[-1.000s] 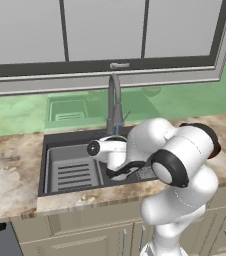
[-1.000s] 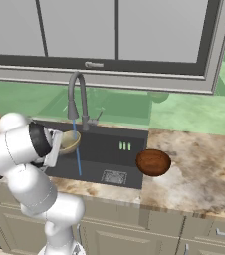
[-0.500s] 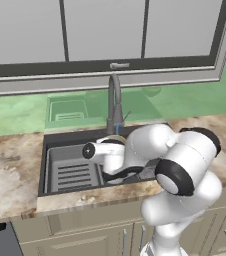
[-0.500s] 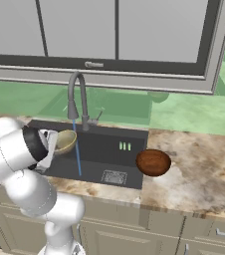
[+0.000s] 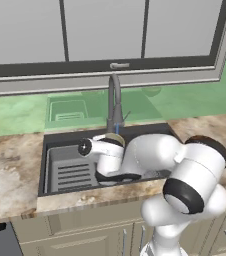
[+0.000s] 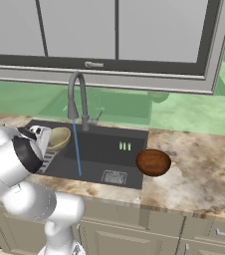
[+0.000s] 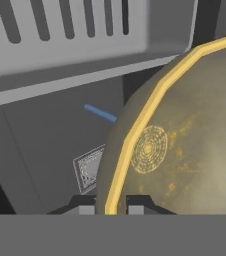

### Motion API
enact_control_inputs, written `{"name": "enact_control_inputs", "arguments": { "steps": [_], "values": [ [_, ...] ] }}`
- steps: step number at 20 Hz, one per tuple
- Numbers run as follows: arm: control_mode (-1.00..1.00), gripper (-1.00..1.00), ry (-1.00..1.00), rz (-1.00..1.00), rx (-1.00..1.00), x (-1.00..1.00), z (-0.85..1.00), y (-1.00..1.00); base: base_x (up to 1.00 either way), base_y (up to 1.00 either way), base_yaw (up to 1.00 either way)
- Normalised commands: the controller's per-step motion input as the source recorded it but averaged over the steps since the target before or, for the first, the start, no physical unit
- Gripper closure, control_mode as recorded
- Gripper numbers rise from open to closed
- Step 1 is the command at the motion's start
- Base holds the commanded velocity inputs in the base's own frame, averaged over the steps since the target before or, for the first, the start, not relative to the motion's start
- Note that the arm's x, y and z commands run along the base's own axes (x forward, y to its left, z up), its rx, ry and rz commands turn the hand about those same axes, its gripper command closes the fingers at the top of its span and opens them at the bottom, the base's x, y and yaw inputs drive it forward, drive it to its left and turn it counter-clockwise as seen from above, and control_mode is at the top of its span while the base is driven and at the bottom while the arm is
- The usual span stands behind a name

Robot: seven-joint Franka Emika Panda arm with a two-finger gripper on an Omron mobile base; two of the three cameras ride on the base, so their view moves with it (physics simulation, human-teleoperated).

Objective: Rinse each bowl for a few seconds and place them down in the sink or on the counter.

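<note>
Olive-gold bowl point(image 7: 185, 145), rim apparently hand-pinched point(image 7: 110, 204).

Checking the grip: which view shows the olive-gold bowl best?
Hand view: the olive-gold bowl looms close, its rim between the jaws. Right base view shows it small, left of the water stream; left base view shows a sliver.

Arm bent low and reaching left; gripper point(image 7: 111, 204) clamped tight, fingers point(image 7: 85, 204) close together.
</note>
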Motion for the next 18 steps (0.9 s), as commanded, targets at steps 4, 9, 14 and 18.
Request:
{"name": "enact_control_inputs", "arguments": {
  "steps": [4,9,14,18],
  "values": [
    [-1.00,1.00,0.00,0.04,0.04,-0.14,0.25,0.26,0.00,0.00,0.00],
    [-1.00,1.00,-0.01,0.07,0.01,-0.17,0.18,0.30,0.00,0.00,0.00],
    [-1.00,1.00,-0.03,0.12,0.00,-0.07,0.12,0.31,0.00,0.00,0.00],
    [-1.00,1.00,0.00,0.17,-0.01,-0.02,0.06,0.30,0.00,0.00,0.00]
  ]
}}
